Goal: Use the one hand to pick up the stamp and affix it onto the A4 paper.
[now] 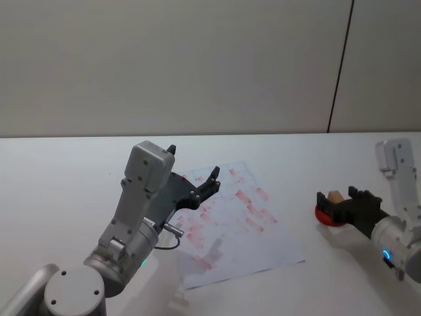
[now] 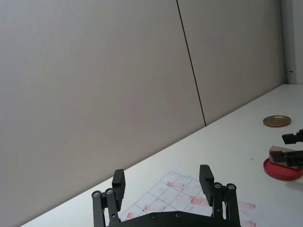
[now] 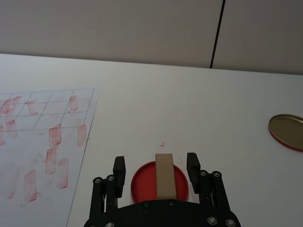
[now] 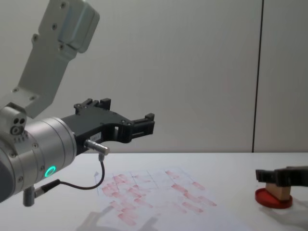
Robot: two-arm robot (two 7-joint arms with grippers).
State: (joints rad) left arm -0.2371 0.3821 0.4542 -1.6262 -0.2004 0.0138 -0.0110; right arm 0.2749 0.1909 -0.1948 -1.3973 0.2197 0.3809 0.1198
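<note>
Right claw straddles the unmarked stamp, fingers apart.

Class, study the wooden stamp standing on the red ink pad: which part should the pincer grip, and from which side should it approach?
Grip the stamp by its two long side faces. It stands on the ink pad as a narrow block, already between the open fingers of the right pincer, so closing from the robot's side, above the pad, looks best.
</note>
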